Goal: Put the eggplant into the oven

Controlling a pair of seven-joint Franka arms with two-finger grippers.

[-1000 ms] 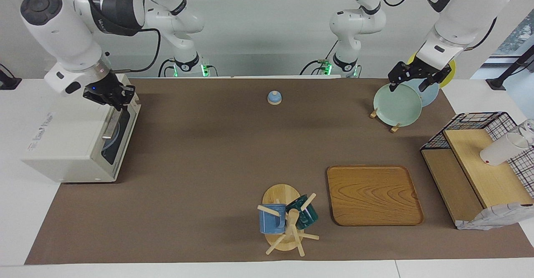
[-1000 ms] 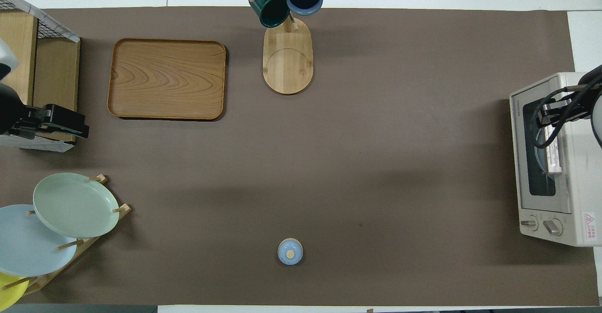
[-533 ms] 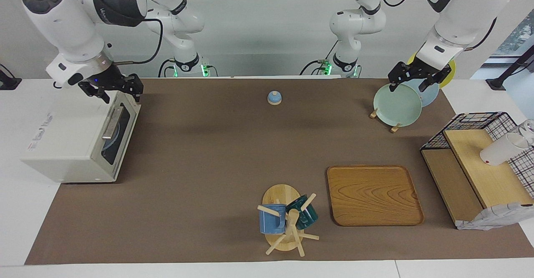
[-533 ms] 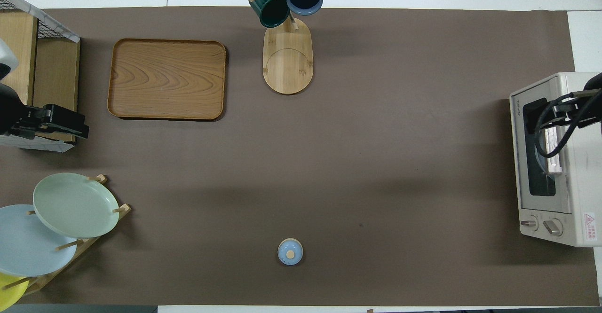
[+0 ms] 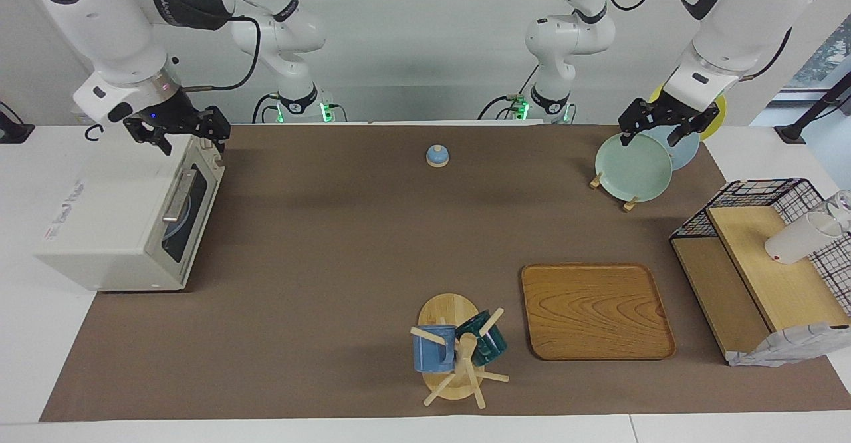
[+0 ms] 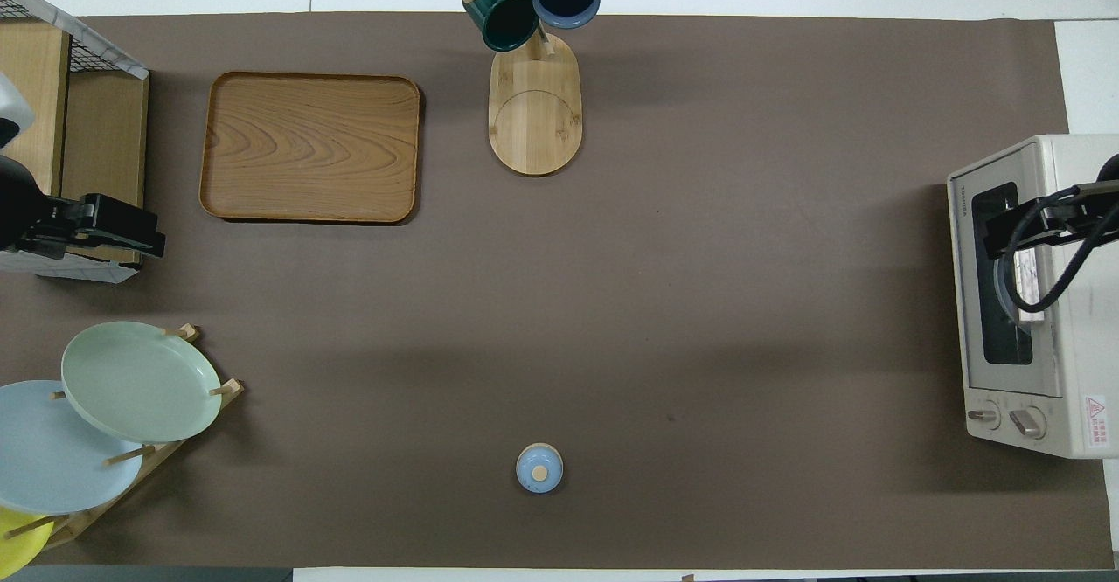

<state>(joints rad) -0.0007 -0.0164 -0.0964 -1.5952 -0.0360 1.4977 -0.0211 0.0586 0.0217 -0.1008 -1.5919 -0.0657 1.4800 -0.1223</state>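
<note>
I see the right pincer (image 5: 188, 138) wide open over the oven (image 5: 126, 223), at three o'clock on my bench (image 5: 332, 250). The oven door is shut. The left pincer (image 5: 657, 132) hangs open over the green plate (image 5: 633, 167), at eight o'clock.

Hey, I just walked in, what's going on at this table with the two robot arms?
The right arm's tool hangs open just above the upper edge of the toaster oven, holding nothing. The oven door is shut, and no eggplant is visible anywhere on the table, so it may already be inside, though the dark glass does not let me confirm that. The left arm waits, its tool open over the green plate in the plate rack.
</note>
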